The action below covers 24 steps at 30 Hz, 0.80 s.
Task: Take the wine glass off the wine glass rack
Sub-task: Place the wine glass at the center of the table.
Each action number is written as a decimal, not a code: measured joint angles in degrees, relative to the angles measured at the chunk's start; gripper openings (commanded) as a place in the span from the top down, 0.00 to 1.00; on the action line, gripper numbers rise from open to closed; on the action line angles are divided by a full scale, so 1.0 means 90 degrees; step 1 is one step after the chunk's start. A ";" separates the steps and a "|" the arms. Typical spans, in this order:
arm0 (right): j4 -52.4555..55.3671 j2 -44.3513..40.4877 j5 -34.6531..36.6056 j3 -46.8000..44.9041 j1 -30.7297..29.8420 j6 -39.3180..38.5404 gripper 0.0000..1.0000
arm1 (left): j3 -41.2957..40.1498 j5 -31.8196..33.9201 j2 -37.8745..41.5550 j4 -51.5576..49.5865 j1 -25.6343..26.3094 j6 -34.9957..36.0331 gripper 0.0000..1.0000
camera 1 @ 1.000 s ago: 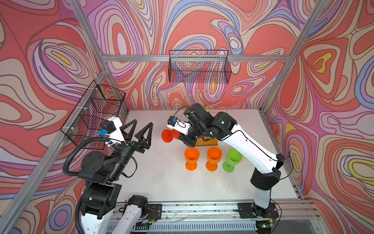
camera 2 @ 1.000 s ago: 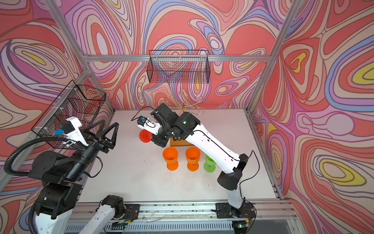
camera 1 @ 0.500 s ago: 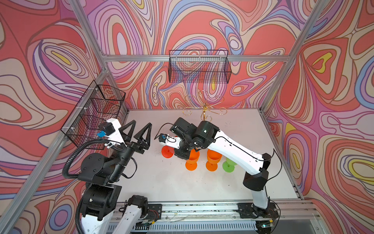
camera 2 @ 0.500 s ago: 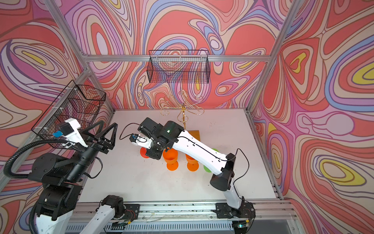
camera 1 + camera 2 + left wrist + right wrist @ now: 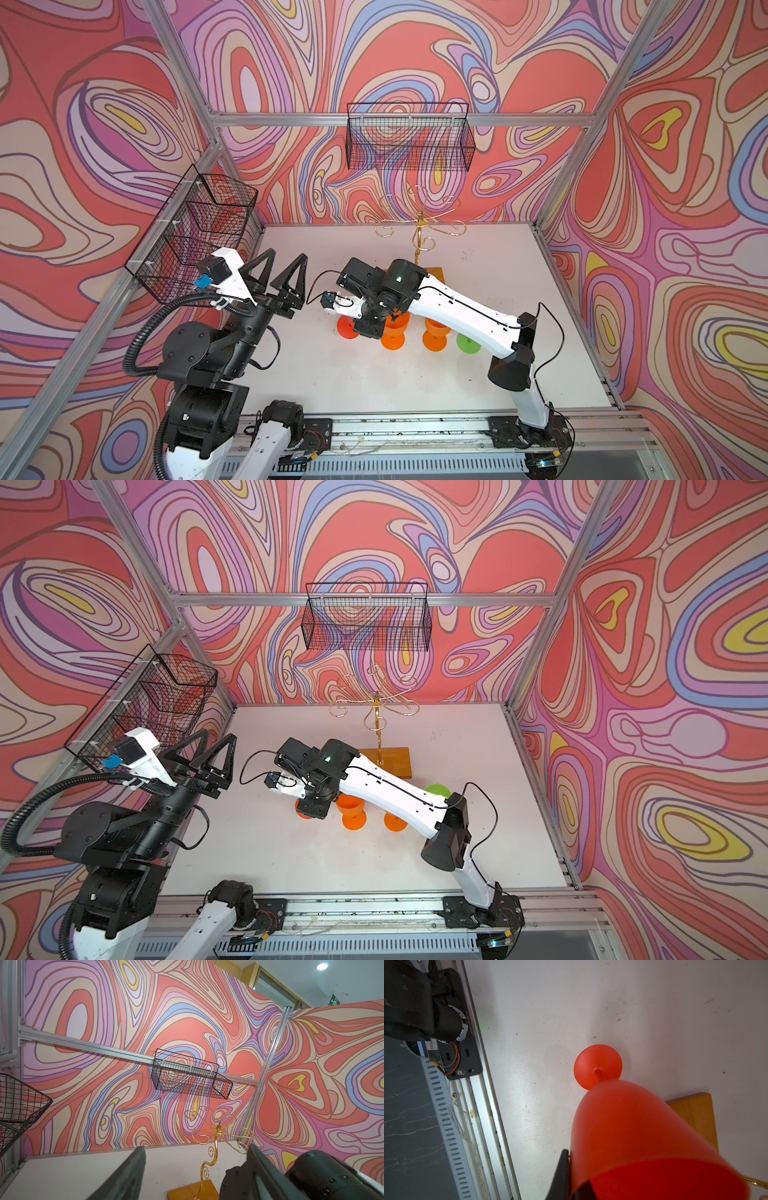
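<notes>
Red plastic fills the right wrist view. The glass point(image 5: 623, 1126) is held by its bowl in the right jaws, which are closed thin on the rim wall, with one black finger point(image 5: 562, 1167) pressed against the outside. Stem and foot hang below these jaws over bare desk point(image 5: 550, 1022).

The rack point(image 5: 419, 224) stands well behind the right jaws with every gold arm bare, so I judge the lift-off done and the set-down in hand. The next move calls for lowering until the foot sits flat. Then the jaws must part and draw straight up off the rim, with care for the orange glasses point(image 5: 392, 332) just beside them. A green glass point(image 5: 467, 343) stands farther along that row.

Both top views show the red foot low, next to the nearest orange glass, but the arm hides the bowl and the grip. The right wrist view shows the grip, yet I cannot tell from it whether the foot touches the desk. Only the left wrist view looks up into the rack's empty curls, above its wooden base point(image 5: 187, 1190). It shows them past the left jaws, which are spread wide with nothing between them.
</notes>
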State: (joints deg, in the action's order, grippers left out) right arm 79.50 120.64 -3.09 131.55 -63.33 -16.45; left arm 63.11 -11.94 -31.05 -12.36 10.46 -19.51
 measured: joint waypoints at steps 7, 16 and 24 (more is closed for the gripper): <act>0.0100 0.0233 0.0085 -0.0015 -0.0117 -0.0012 1.00 | 0.0000 -0.0005 -0.0039 0.0019 0.0000 0.0000 0.24; 0.0124 0.0452 0.0255 -0.0083 -0.0146 -0.0051 1.00 | 0.0000 -0.0024 -0.0073 0.0022 0.0000 -0.0002 0.24; 0.0131 0.0699 0.0418 -0.0202 -0.0216 -0.0051 1.00 | 0.0000 -0.0029 -0.0073 0.0022 0.0000 0.0000 0.24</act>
State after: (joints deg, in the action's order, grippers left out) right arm 80.68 126.93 0.67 129.73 -65.28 -16.91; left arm 63.11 -12.21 -31.70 -12.16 10.46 -19.51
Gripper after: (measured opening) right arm 0.049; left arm 0.759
